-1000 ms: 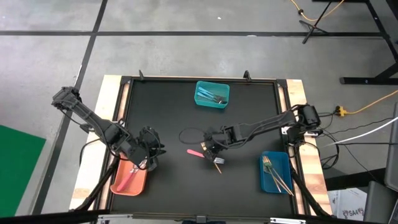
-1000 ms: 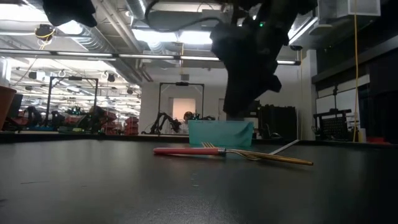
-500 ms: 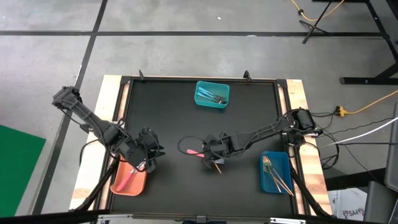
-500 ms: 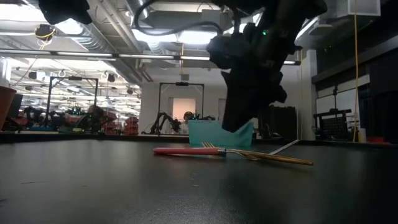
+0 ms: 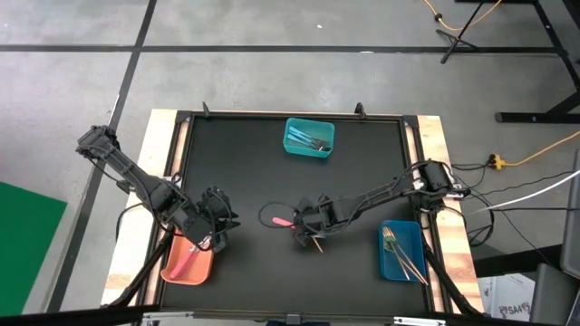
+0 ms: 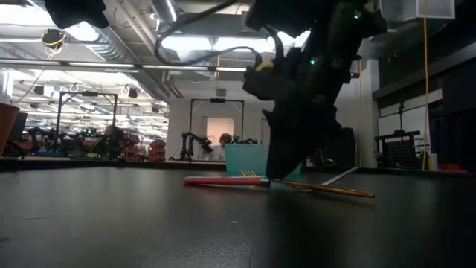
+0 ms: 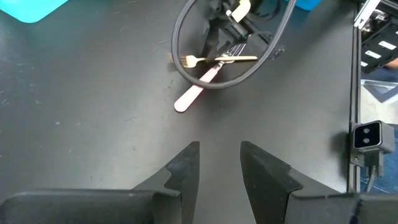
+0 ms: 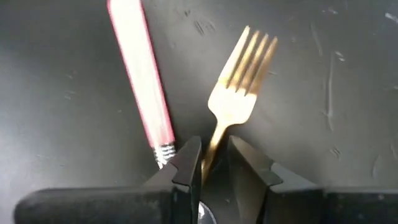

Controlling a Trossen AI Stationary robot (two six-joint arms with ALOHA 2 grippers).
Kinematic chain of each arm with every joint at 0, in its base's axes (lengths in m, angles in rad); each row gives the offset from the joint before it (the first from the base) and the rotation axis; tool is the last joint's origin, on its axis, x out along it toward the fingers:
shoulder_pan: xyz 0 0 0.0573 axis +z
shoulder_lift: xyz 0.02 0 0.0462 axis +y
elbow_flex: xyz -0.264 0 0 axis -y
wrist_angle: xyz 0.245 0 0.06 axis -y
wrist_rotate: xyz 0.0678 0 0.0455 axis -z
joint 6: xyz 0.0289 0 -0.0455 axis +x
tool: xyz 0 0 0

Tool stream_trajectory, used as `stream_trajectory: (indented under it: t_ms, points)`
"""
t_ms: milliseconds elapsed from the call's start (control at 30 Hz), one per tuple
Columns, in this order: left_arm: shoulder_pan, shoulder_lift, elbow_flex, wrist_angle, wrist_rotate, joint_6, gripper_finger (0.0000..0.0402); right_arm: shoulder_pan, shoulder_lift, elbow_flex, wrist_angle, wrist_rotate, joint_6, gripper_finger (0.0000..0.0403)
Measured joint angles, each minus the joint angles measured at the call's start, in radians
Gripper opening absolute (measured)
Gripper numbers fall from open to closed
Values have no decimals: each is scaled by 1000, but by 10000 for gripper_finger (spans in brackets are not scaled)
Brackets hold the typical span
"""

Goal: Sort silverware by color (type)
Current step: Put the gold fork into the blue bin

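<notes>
A gold fork (image 8: 244, 71) and a pink-handled utensil (image 8: 140, 78) lie crossed flat on the black table (image 5: 245, 163) near its middle. My right gripper (image 8: 211, 146) is low over them and open. Its fingers point steeply down and stand on either side of the fork's neck, beside the pink handle's metal end. In the low view this gripper (image 6: 277, 174) is just above the table top. My left gripper (image 7: 219, 163) waits open with nothing between its fingers, above the bare table just beyond and to the right of the orange bin (image 5: 186, 261) at the near left. My right gripper straddles the gold fork's neck (image 8: 216, 140) just behind the tines, coming from above and lying across the fork. I cannot tell whether the fingers touch it. The fork lies flat on the table.
A teal bin (image 5: 309, 138) with blue-handled pieces stands at the far middle. A blue bin (image 5: 401, 251) with gold pieces is at the near right. The orange bin holds pink pieces. A black cable loop (image 5: 270, 214) hangs by the right gripper.
My right gripper has come down toward the table and shifted a little toward the near edge, onto the crossed fork and pink utensil. Both pieces lie where they were.
</notes>
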State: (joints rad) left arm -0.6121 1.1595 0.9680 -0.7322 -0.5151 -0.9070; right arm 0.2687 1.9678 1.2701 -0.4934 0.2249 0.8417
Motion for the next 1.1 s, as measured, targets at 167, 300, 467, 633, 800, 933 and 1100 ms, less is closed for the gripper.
stream_trajectory:
  t_ms: [167, 300, 467, 633, 800, 933, 1100]
  points:
    - [0, 0, 0, 0, -5, 1, 110, -1, 14, 0, 2, -7, 0, 72]
    - [0, 0, 0, 0, -6, 1, 110, -1, 14, 0, -3, 1, 0, 72]
    - [0, 0, 0, 0, -5, 1, 110, -1, 14, 0, -5, 1, 0, 72]
    - [0, 0, 0, 0, -5, 1, 110, -1, 20, 0, -4, 2, 0, 72]
    - [0, 0, 0, 0, -5, 1, 110, -1, 36, 3, -4, 0, 23, 72]
    - [0, 0, 0, 0, -6, 2, 110, -1, 37, 3, -4, -1, 24, 72]
    - [0, 0, 0, 0, -14, 2, 110, -1, 37, 3, -4, -3, 24, 64]
